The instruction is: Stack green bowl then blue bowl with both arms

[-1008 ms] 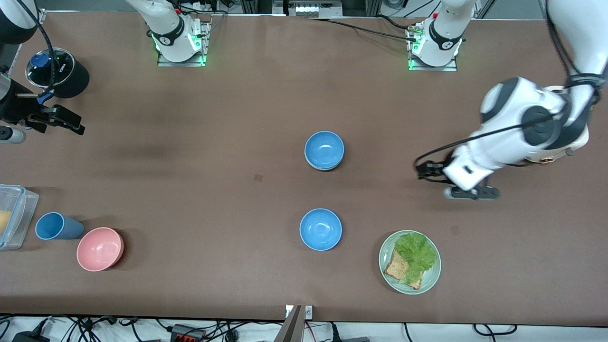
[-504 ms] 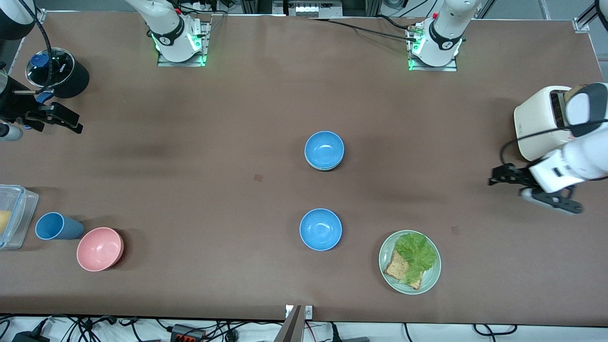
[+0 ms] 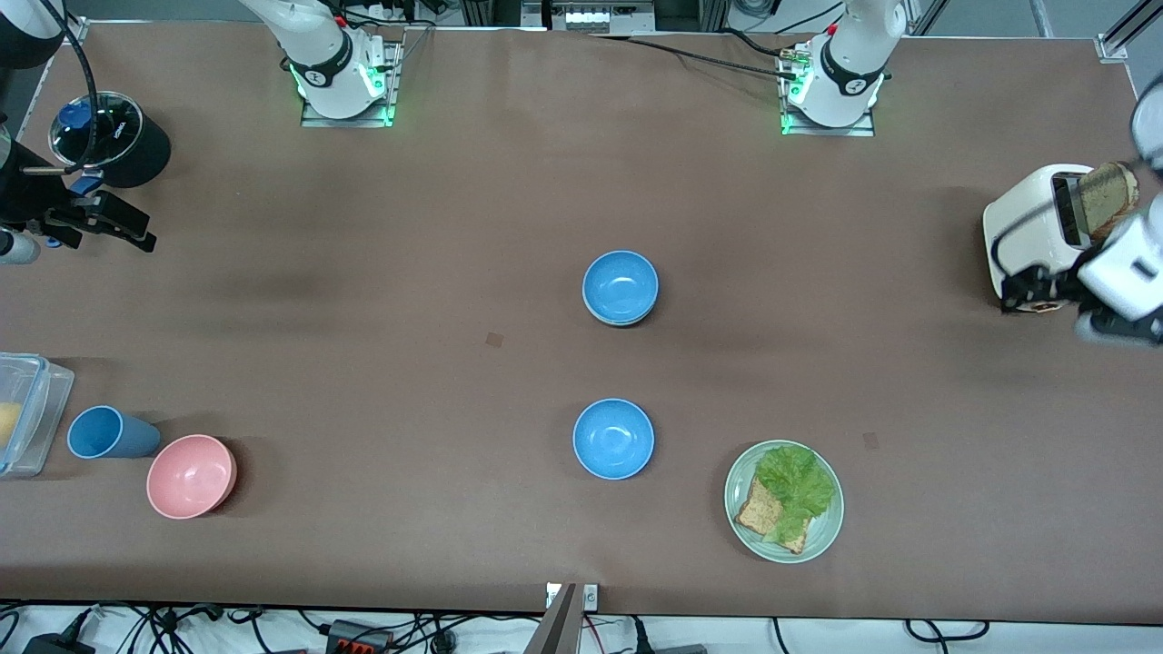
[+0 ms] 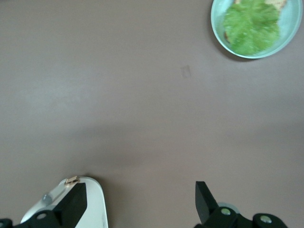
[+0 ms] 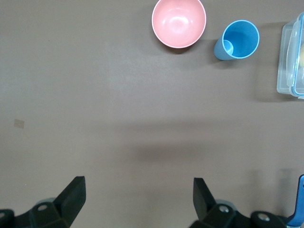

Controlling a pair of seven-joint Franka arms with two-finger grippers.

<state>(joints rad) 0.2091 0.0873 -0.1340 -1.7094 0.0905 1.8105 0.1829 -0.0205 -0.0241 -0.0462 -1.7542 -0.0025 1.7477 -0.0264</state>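
A blue bowl (image 3: 621, 285) sits nested in the green bowl (image 3: 625, 322) at the table's middle; only a thin pale rim of the green bowl shows under it. A second blue bowl (image 3: 613, 439) stands alone, nearer to the front camera. My left gripper (image 3: 1022, 292) is open and empty at the left arm's end of the table, over the toaster's edge; its wrist view (image 4: 139, 190) shows bare table between the fingers. My right gripper (image 3: 127, 229) is open and empty at the right arm's end; its wrist view (image 5: 137, 183) shows bare table.
A white toaster (image 3: 1036, 227) with a bread slice stands at the left arm's end. A pale-green plate (image 3: 822, 536) holds bread and lettuce. A pink bowl (image 3: 191, 475), blue cup (image 3: 104, 432), clear container (image 3: 23, 413) and black jar (image 3: 109, 136) are at the right arm's end.
My left arm has swung away from the table's middle to its own end, by the toaster. My right gripper has barely drifted. The bowls have not moved.
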